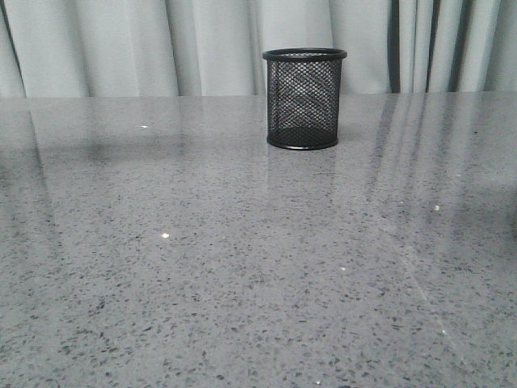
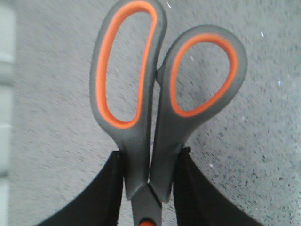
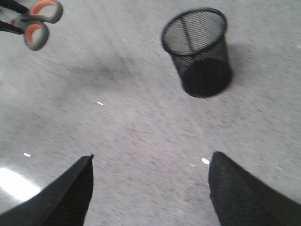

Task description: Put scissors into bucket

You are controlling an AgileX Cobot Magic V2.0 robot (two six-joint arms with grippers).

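The scissors (image 2: 141, 132) have dark grey handles lined orange. My left gripper (image 2: 149, 157) is shut on them just below the loops, holding them above the table. In the right wrist view the scissors (image 3: 37, 21) show at a far corner, their blades hidden. The bucket (image 1: 304, 99), a black wire-mesh cup, stands upright and empty at the back of the table, also seen as the bucket (image 3: 197, 49) ahead of my right gripper (image 3: 150, 160). That gripper is open over bare table with nothing between its fingers. Neither gripper appears in the front view.
The grey speckled tabletop (image 1: 242, 267) stretches from the front edge to pale curtains (image 1: 121, 48) behind the bucket. Nothing else stands on it.
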